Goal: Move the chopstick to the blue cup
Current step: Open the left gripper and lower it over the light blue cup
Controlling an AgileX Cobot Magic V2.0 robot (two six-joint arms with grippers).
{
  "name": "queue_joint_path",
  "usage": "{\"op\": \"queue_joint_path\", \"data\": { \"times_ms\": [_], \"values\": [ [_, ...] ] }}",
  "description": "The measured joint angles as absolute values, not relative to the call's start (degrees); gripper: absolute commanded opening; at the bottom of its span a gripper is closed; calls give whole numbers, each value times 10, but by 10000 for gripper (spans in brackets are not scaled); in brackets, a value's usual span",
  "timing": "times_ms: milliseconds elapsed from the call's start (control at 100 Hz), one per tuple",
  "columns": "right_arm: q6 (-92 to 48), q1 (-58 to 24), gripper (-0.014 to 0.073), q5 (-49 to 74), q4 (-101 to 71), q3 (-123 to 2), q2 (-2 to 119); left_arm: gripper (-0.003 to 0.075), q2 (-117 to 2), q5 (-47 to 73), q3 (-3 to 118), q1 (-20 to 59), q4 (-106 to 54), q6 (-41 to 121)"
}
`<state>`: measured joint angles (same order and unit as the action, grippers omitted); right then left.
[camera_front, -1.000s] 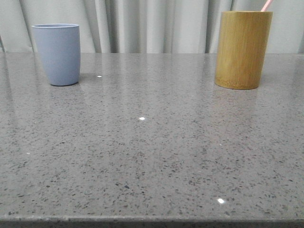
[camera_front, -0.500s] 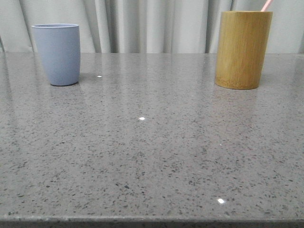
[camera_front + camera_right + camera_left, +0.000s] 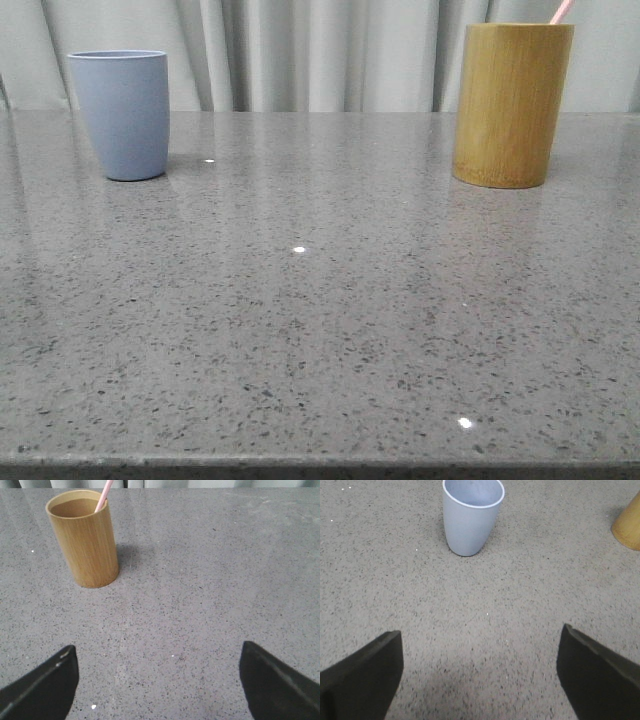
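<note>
The blue cup [image 3: 121, 113] stands upright at the far left of the table and is empty in the left wrist view [image 3: 471, 515]. A pale pink chopstick [image 3: 561, 11] sticks out of the yellow-brown bamboo cup [image 3: 510, 104] at the far right; only its slim upper end shows, also in the right wrist view [image 3: 103, 495]. My left gripper [image 3: 480, 672] is open and empty, some way short of the blue cup. My right gripper [image 3: 158, 680] is open and empty, short of the bamboo cup [image 3: 84, 536]. Neither gripper shows in the front view.
The grey speckled stone table [image 3: 320, 300] stretches between the two cups. A pale curtain [image 3: 320, 50] hangs behind the table's far edge. The bamboo cup's base shows at the edge of the left wrist view [image 3: 629, 525].
</note>
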<state>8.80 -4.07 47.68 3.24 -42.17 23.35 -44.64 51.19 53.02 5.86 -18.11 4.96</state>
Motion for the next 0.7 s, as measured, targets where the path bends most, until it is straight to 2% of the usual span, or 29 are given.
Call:
{"op": "queue_joint_path", "data": {
  "times_ms": [700],
  "values": [
    [88, -41, 645, 475, 32, -422, 234, 585, -867, 532, 852, 59, -185, 87]
  ]
}}
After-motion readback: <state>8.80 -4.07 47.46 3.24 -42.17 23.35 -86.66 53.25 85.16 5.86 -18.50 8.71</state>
